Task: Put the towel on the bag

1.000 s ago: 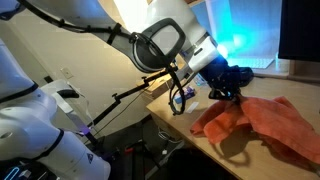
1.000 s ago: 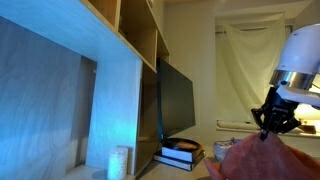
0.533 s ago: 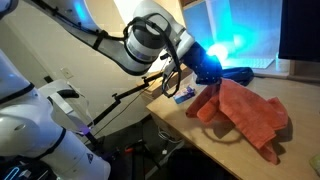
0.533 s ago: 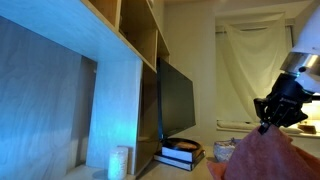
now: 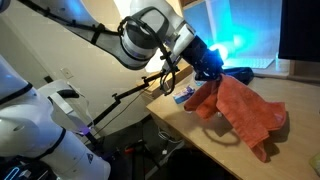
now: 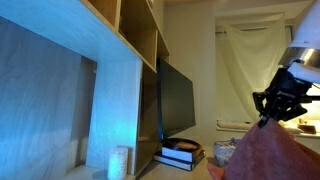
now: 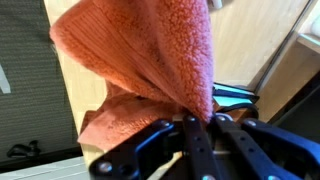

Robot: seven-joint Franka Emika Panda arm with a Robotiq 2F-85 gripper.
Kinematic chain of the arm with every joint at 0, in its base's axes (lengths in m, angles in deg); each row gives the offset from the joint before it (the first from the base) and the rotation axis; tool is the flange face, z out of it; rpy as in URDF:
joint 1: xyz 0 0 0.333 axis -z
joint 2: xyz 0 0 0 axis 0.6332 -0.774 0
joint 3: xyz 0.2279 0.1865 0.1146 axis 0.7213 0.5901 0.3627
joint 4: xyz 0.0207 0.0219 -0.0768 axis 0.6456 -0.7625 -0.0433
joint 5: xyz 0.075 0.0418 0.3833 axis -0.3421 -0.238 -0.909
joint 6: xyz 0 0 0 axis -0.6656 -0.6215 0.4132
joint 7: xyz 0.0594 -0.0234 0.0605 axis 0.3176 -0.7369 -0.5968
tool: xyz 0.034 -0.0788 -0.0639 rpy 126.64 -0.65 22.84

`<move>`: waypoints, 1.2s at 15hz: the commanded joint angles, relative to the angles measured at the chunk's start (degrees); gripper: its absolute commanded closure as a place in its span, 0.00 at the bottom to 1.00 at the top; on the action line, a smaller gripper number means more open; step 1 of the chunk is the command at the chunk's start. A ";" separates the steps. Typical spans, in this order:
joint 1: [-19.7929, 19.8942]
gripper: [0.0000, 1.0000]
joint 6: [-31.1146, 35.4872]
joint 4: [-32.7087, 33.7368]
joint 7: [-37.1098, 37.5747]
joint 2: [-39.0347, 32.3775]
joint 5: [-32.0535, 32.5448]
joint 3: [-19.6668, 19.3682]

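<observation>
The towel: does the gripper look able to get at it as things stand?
Probably yes: in the wrist view the gripper already pinches a fold of the towel, nothing between them.

Side-on exteriors; wrist view close on towel (image 7: pixel 150 60)

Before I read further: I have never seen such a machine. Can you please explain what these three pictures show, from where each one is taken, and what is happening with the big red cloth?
The white machine is a robot arm with a two-finger gripper at its end. Two pictures come from cameras standing outside the robot. The third comes from a camera on its wrist, looking along the fingers. The gripper is shut on a large salmon-red towel, pinching one bunched part and holding it up. The rest of the towel trails on the wooden table. A small blue item lies beside it.
</observation>
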 commanded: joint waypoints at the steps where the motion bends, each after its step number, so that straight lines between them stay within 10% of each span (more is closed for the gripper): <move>1: -1.22 0.98 -2.03 -1.00 2.34 3.94 3.59 0.71; 9: 3.32 0.98 -1.75 1.66 11.70 2.29 2.96 -4.24; 15: 4.97 0.98 -13.67 3.41 18.17 -0.40 5.54 -6.28; 16: 14.10 0.98 -17.95 4.34 19.25 -1.18 6.61 2.88; 18: 17.75 0.98 -25.49 5.35 18.74 -2.29 5.54 7.14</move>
